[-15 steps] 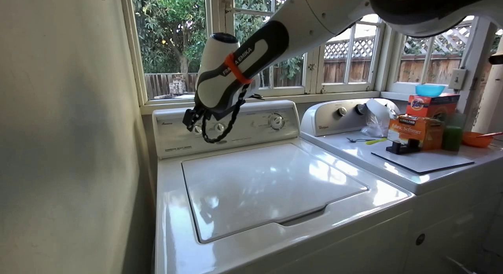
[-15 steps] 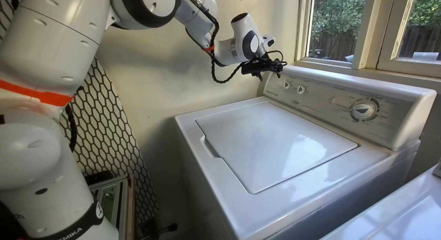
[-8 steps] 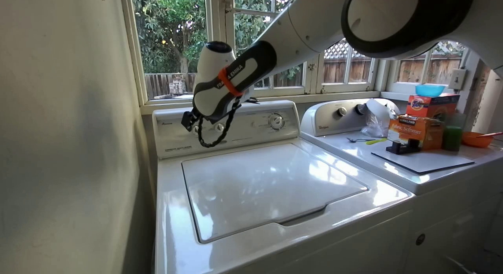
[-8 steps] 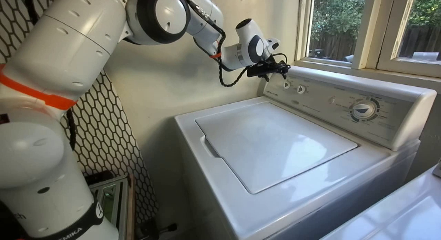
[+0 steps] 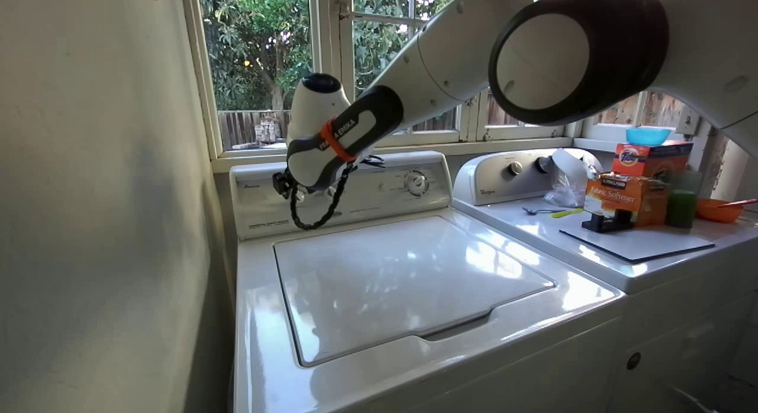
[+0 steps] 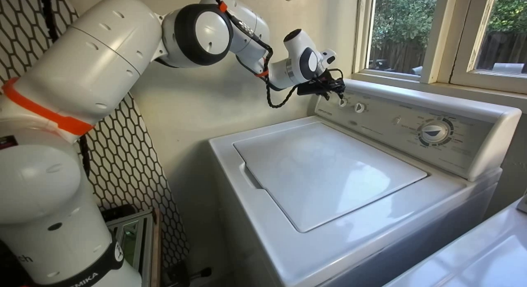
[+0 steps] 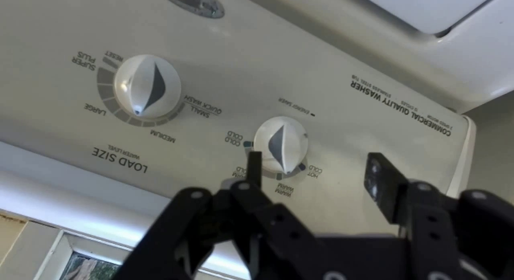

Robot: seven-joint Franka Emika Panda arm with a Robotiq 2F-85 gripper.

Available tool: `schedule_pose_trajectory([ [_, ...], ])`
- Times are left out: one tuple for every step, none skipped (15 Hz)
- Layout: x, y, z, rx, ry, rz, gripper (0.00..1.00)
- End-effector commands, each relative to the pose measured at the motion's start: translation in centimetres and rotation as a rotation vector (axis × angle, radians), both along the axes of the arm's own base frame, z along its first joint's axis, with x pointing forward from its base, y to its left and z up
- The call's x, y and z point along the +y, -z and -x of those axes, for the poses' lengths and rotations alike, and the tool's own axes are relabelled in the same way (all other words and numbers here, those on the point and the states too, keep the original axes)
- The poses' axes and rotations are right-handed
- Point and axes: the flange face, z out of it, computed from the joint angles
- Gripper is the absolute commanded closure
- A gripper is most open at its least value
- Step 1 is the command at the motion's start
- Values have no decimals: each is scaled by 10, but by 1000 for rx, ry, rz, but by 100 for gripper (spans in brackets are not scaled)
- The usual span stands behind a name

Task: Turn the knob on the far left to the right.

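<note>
A big white metal washing machine fills the middle and right of an exterior view. A long white robot arm reaches in from the left there. A pale grey slanted panel runs along the machine's back. The black metal gripper is at the bottom of the wrist view, its two fingers wide apart. A big round white dial sits at the right of an exterior view. At the wrist view's upper left is a small round white load-size knob. Near the middle is the small round white far-left knob, a sliver of its edge behind one fingertip; I can't tell if they touch.
</note>
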Motion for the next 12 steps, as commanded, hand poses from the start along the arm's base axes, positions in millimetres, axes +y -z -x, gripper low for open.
schedule_pose_trajectory([
  [4,6,-8,-7,51,-3,22],
  [3,8,-9,-7,58,-5,25],
  [2,9,-10,-8,66,-9,25],
  [2,10,-10,-8,70,-11,28],
  [3,11,-11,-6,75,-14,40],
  [3,12,-10,-7,78,-12,53],
  [3,13,-10,-6,81,-14,59],
  [3,14,-10,-6,85,-14,67],
  [3,14,-10,-6,87,-12,74],
  [3,14,-10,-7,88,-10,83],
  [4,14,-11,-8,91,-10,90],
  [5,14,-11,-10,92,-12,99],
])
